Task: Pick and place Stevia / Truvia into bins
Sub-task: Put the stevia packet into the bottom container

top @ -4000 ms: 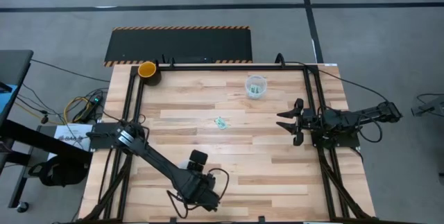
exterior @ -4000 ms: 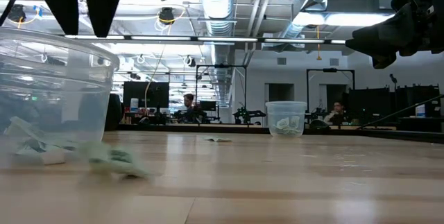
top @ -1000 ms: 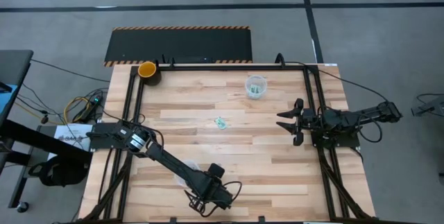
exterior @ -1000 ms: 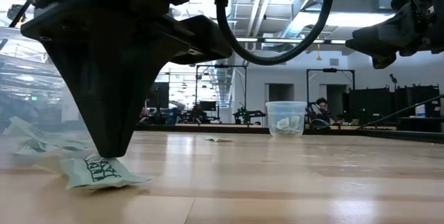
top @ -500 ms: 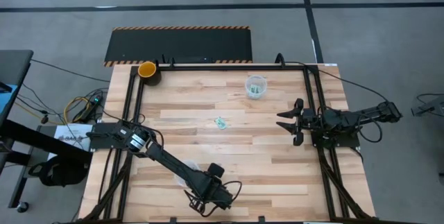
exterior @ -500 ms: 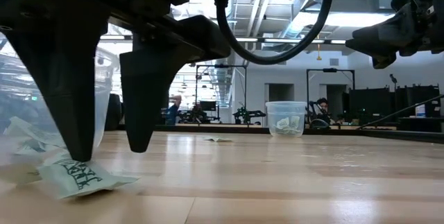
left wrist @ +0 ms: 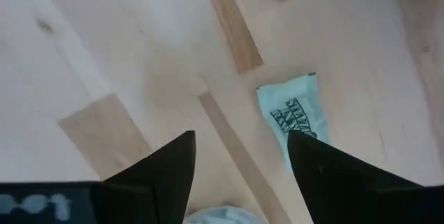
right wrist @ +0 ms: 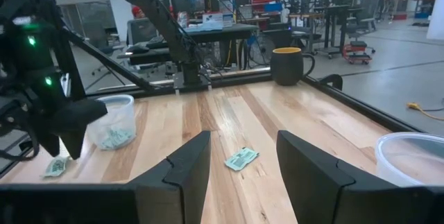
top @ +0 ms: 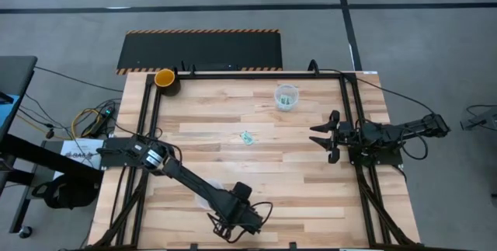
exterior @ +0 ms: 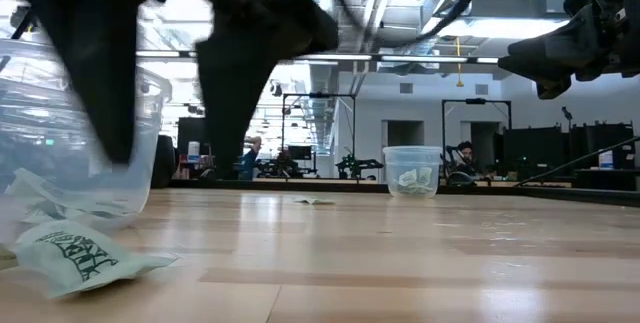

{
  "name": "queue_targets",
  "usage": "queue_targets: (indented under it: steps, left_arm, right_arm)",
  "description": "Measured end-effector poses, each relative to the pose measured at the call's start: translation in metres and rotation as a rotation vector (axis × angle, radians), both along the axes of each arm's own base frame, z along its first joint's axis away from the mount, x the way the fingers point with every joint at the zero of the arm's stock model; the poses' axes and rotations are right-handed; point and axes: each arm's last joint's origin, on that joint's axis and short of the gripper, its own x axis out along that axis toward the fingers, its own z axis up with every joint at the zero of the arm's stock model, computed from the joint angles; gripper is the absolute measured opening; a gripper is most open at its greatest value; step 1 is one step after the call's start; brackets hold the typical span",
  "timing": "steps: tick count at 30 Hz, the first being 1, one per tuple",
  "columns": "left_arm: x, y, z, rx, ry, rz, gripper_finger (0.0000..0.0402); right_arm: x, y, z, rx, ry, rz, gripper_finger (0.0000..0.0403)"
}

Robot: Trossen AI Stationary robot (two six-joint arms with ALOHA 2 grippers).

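Seemingly workshop beyond pale wooden table (top: 256,138).

We get even, bright overhead light on the worktop (top: 256,134), shadows soft and faint. Low view: ceiling strip lights (exterior: 300,55) glare against a dim hall, left tool (exterior: 170,73) a motion-blurred silhouette, near packet (exterior: 85,256) soft. Left wrist view washed out, wood pale, tool fingers (left wrist: 170,172) dark and unfocused

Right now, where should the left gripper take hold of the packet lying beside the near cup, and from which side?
From straight above, pinching across its short width at the middle. The packet lies flat on the table, so a level approach would likely slide it. The left gripper hangs open above it.
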Motion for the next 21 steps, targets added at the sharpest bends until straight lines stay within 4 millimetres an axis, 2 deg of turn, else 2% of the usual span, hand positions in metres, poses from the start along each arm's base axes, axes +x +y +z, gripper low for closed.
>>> queue_targets:
  steps: [4, 9, 15, 21]
  left_arm:
    - [0.006, -0.003, 0.016, -0.032, -0.053, 0.021, 0.0216]
    - [-0.004, -0.014, 0.016, -0.034, -0.020, 0.047, 0.0215]
    - [-0.017, -0.020, 0.001, 0.002, 0.043, 0.106, 0.0215]
    - [-0.018, -0.020, -0.013, -0.011, 0.039, 0.113, 0.0215]
  right_arm:
    - [0.000, 0.000, 0.000, 0.000, 0.000, 0.000, 0.0159]
    - [0.000, 0.000, 0.000, 0.000, 0.000, 0.000, 0.0159]
    - [0.000, 0.000, 0.000, 0.000, 0.000, 0.000, 0.0159]
    - [0.000, 0.000, 0.000, 0.000, 0.000, 0.000, 0.0159]
